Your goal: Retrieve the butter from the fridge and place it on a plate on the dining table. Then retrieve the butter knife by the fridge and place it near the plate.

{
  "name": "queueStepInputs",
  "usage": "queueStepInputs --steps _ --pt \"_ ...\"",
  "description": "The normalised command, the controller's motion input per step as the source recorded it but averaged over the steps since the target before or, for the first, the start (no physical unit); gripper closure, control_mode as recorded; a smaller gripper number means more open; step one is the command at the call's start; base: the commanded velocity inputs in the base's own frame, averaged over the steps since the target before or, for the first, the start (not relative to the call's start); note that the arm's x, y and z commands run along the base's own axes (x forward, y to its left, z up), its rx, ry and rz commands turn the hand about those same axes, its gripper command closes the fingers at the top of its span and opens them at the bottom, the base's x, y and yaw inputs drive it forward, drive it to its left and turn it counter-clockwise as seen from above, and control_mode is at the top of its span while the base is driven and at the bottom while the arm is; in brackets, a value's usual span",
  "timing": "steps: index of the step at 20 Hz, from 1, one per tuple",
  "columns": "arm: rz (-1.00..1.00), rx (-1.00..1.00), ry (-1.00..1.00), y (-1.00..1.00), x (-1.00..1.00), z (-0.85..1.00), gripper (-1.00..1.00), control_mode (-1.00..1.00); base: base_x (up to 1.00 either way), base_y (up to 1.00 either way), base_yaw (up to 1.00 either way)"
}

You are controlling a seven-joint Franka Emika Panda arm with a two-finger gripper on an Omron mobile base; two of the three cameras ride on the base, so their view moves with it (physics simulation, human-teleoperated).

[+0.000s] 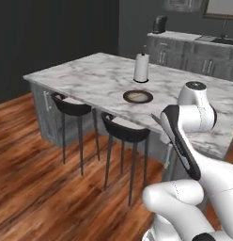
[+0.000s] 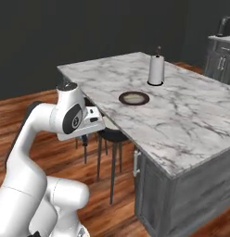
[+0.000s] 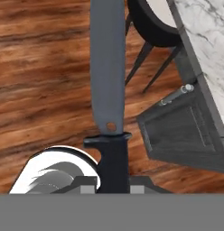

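My gripper (image 3: 113, 186) is shut on the black handle of the butter knife (image 3: 107, 67), whose long grey blade points away from the hand over the wood floor. In the right base view the gripper (image 2: 84, 139) hangs below the hand, left of the dining table (image 2: 182, 115) and lower than its top. The plate (image 1: 137, 96) (image 2: 134, 97), dark-rimmed with a pale centre, lies on the marble top near the stool side. Whether the butter lies on it is too small to tell. The fridge is out of view.
A paper-towel roll (image 1: 141, 67) (image 2: 156, 69) stands just behind the plate. Two dark stools (image 1: 73, 106) (image 1: 125, 129) sit against the table's near side, one close by the hand (image 2: 112, 135). Grey kitchen cabinets (image 1: 193, 52) line the back wall. Wood floor lies open to the left.
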Motion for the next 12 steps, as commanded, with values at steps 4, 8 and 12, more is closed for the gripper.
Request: queueStepInputs --steps 4,8,12 --pt "0.00 0.00 0.00 0.00 0.00 0.00 1.00 1.00 0.17 0.87 -0.57" --pt "0.00 0.00 0.00 0.00 0.00 0.00 1.00 1.00 0.45 0.78 -0.57" --pt "0.00 0.00 0.00 0.00 0.00 0.00 1.00 1.00 0.48 0.71 -0.55"
